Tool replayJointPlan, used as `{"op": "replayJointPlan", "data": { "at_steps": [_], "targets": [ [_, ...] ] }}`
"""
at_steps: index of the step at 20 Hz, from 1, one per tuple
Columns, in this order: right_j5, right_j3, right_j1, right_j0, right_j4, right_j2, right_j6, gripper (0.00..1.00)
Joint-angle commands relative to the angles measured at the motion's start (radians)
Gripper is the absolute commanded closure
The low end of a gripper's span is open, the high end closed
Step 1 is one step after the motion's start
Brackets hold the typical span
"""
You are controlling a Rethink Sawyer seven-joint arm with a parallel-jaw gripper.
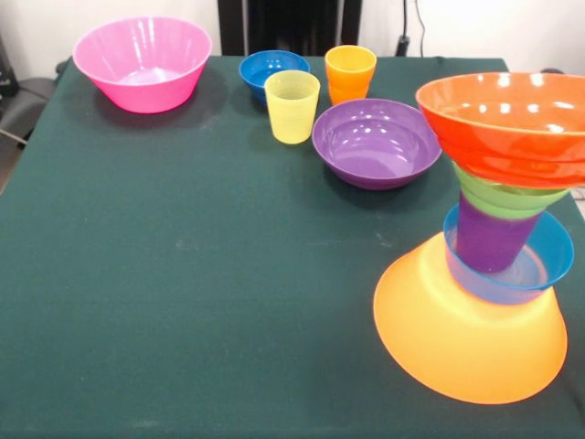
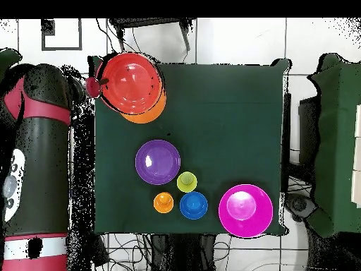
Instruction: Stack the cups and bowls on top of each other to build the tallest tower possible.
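A dark green worktop (image 1: 183, 274) carries everything. In the overhead view the red and black arm (image 2: 42, 141) lies alongside the worktop's edge. Its gripper (image 2: 92, 86) seems to be the small dark red shape just beside the tower, and it cannot be told whether the jaws are spread or pressed together.

The tower (image 1: 466, 338) stands at the worktop's front right corner in the front view. Its base is a big yellow-orange bowl turned upside down. On that sits a light blue bowl (image 1: 548, 261), then a purple cup (image 1: 489, 238) and a green bowl (image 1: 503, 197); over it is a wide orange-red bowl (image 1: 507, 123), open upward.

The stack is narrow in the middle and broad above, so it probably tips easily. The next piece likely needs lowering straight down, centred over the top bowl, and releasing gently.

The loose pieces are well apart from the tower. A pink bowl (image 1: 142, 64) sits at the far left corner. A purple bowl (image 1: 377, 144) is nearest the tower and may crowd an approach from that side. Behind it cluster a dark blue bowl (image 1: 272, 71), a yellow cup (image 1: 292, 107) and an orange cup (image 1: 350, 73).
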Motion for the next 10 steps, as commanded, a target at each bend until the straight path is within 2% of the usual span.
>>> {"op": "replayJointPlan", "data": {
  "at_steps": [1,10],
  "targets": [
    [0.036,0.148,-0.029,0.012,-0.032,0.125,-0.141,1.00],
    [0.030,0.221,-0.057,0.010,-0.005,0.157,-0.098,1.00]
  ]
}}
